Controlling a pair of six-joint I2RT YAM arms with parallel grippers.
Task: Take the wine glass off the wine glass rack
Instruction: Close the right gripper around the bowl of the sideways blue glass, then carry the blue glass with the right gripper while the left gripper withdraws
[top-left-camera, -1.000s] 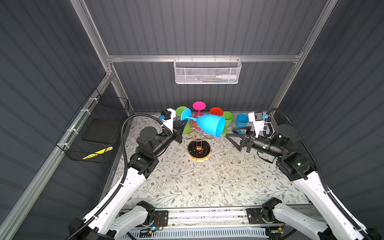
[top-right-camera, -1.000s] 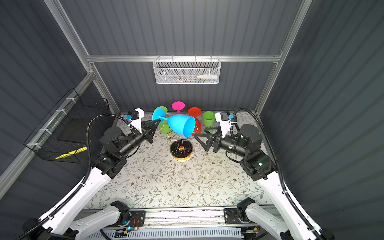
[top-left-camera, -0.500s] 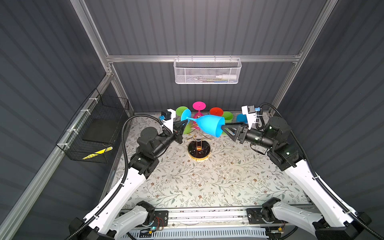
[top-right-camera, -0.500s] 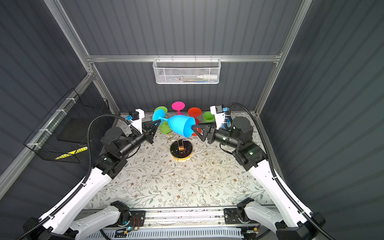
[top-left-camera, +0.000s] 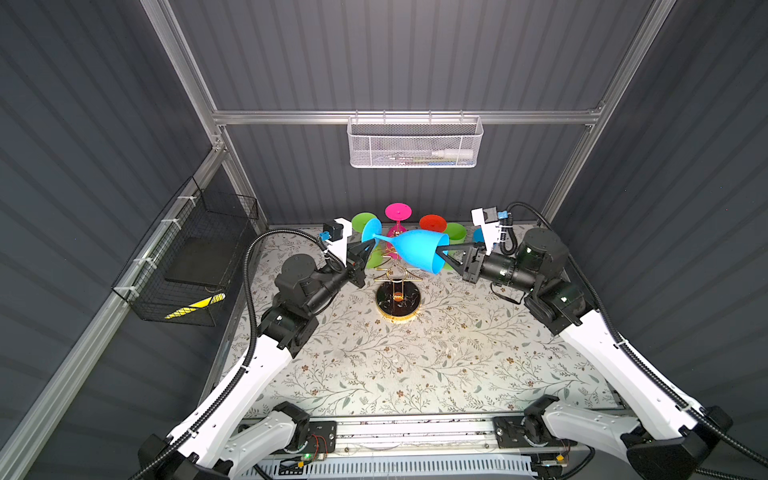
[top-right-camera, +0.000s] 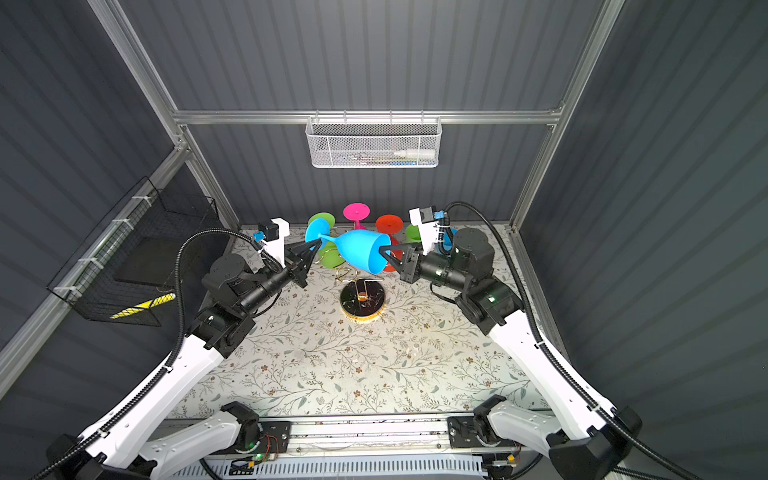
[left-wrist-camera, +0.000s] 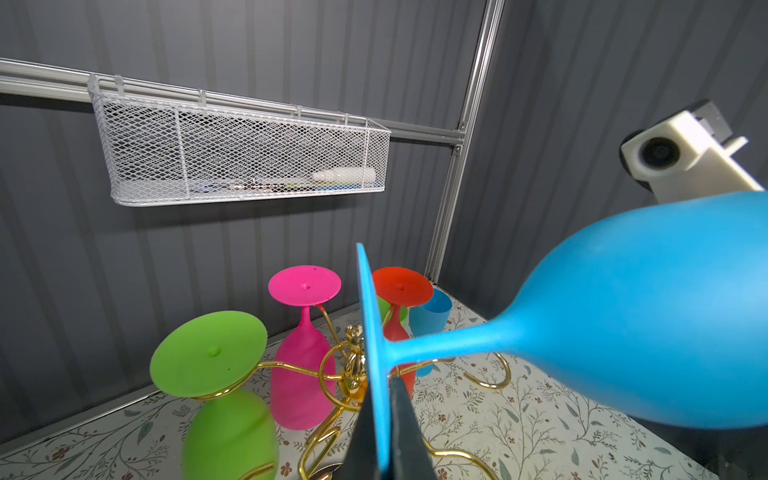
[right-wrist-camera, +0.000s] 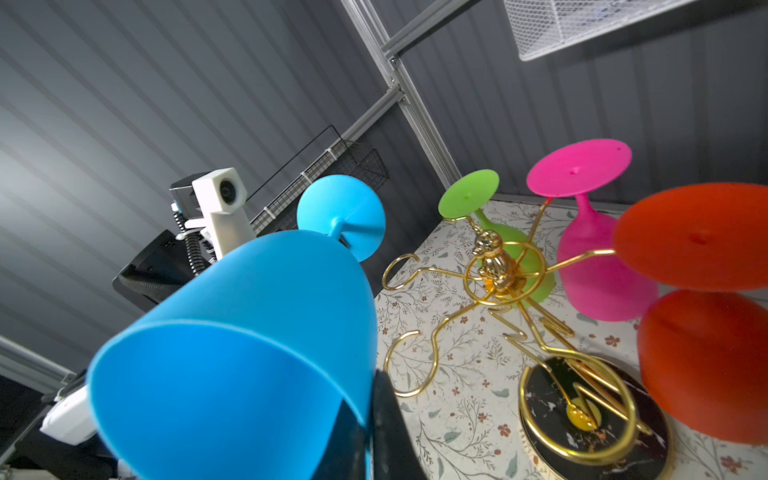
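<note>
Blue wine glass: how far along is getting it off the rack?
Done: the blue wine glass is clear of the wine glass rack, sideways above it. In hand: left end effector clamps its foot, right end effector its rim. Left: likely handing it over to the right end effector.

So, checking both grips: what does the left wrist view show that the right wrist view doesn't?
Only left wrist: the left end effector shut on the foot of the blue wine glass, and a blue cup. Only right wrist: the right end effector pinching its rim, and the black wire basket. Both: that glass, the wine glass rack, the green glass, pink glass and red glass.
</note>
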